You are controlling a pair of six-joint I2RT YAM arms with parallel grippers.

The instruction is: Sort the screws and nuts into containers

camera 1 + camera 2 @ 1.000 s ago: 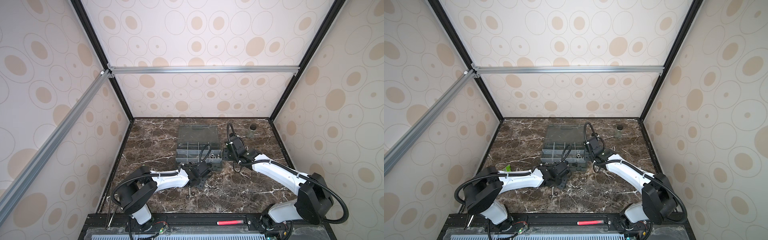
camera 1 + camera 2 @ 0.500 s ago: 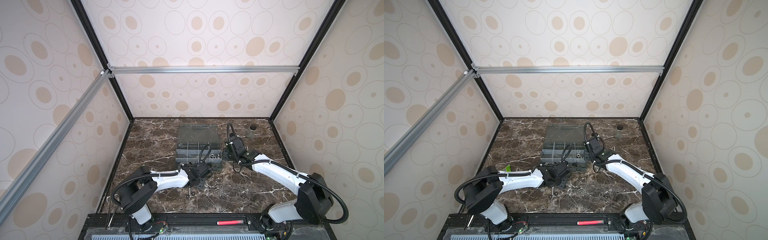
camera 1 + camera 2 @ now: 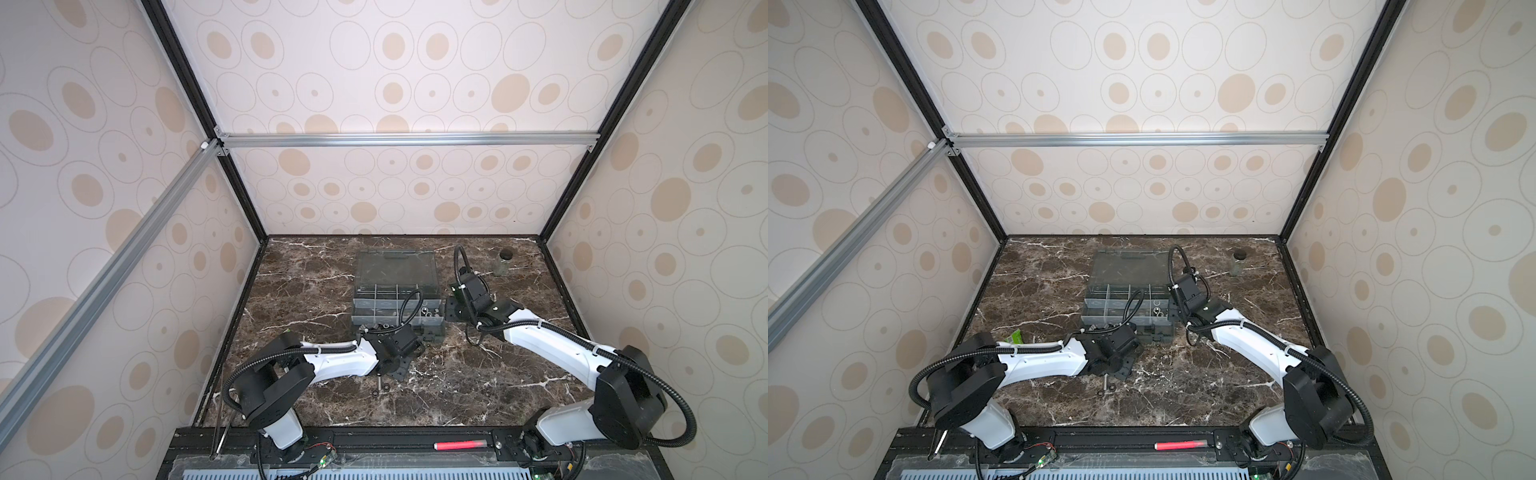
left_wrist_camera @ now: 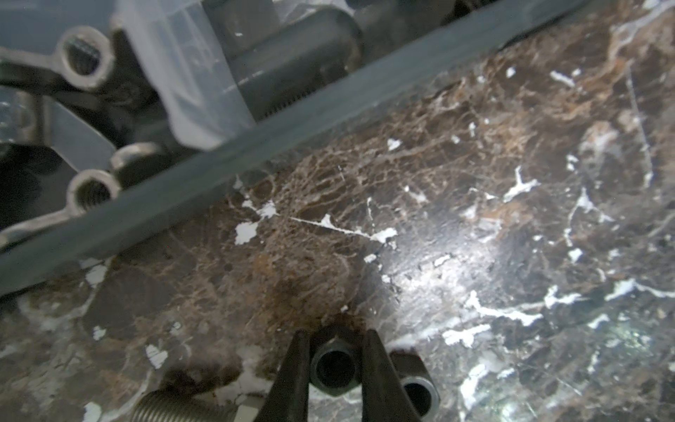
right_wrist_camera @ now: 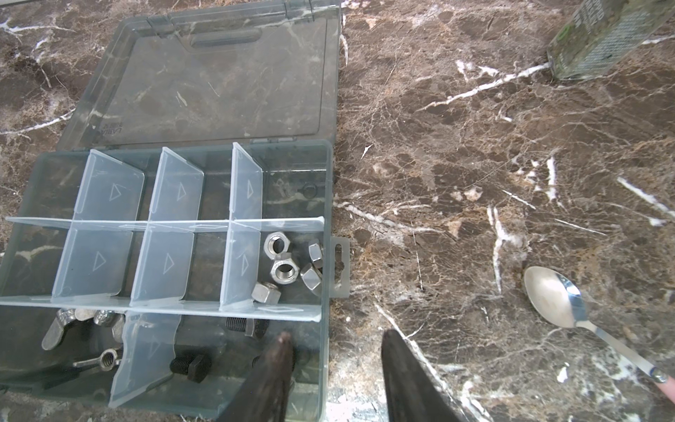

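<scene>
A dark hex nut (image 4: 334, 365) rests on the desk (image 4: 475, 182) squarely between the left jaws, which are pinched in against both its flanks, so it looks gripped. Just outside one jaw lies a second nut (image 4: 416, 389), close against that finger. Outside the other jaw, the threaded shaft of a screw (image 4: 182, 405) lies flat on the marble. Ahead of these jaws runs the grey wall of the organizer box (image 4: 146, 204), with silver wing nuts (image 4: 84, 54) behind it.

The right jaws stand parted with nothing between them, straddling the box's side wall. One tip hangs over the corner compartment holding black screws (image 5: 191, 365), the other over bare desk. Just beyond that first tip, the next compartment holds a cluster of silver hex nuts (image 5: 285, 272). Farther ahead the clear lid (image 5: 219, 84) lies flat open. Off to the outer side of these jaws a spoon (image 5: 551, 299) rests on the marble, and a glass jar (image 5: 602, 36) stands well beyond it.
</scene>
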